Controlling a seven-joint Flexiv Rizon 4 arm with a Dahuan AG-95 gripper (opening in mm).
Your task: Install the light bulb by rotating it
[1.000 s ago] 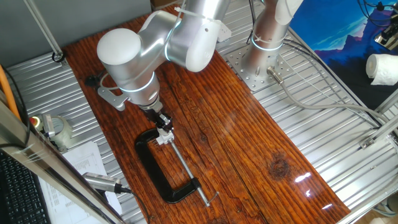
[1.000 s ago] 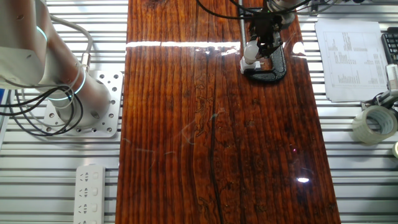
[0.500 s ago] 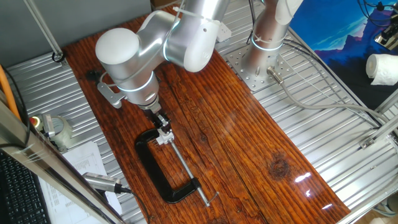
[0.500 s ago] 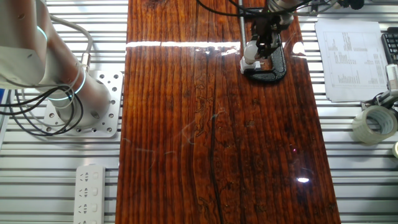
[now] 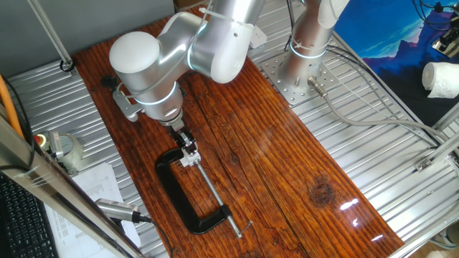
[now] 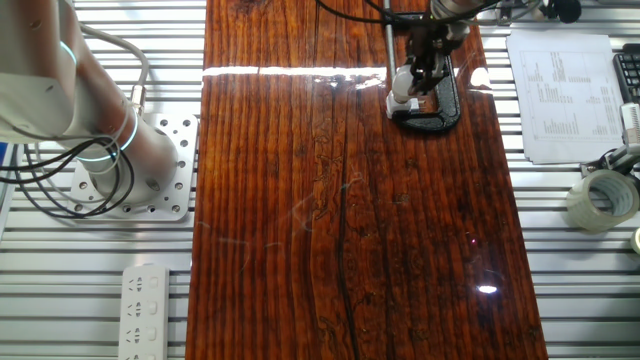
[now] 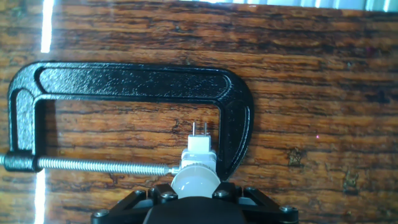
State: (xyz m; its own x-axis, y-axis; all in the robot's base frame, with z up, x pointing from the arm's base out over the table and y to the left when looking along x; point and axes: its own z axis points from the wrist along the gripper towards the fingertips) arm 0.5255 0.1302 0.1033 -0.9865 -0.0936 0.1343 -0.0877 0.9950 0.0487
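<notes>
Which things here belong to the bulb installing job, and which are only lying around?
Belong to the job:
- light bulb, held at the gripper
- white socket block under it
- black C-clamp around the socket

Lying about:
- tape roll
- printed sheet
- power strip
- paper roll

The gripper [image 7: 196, 202] is cut off by the hand view's bottom edge, its fingertips showing at the light bulb's near edge; the bulb's screw base stays hidden.
</notes>
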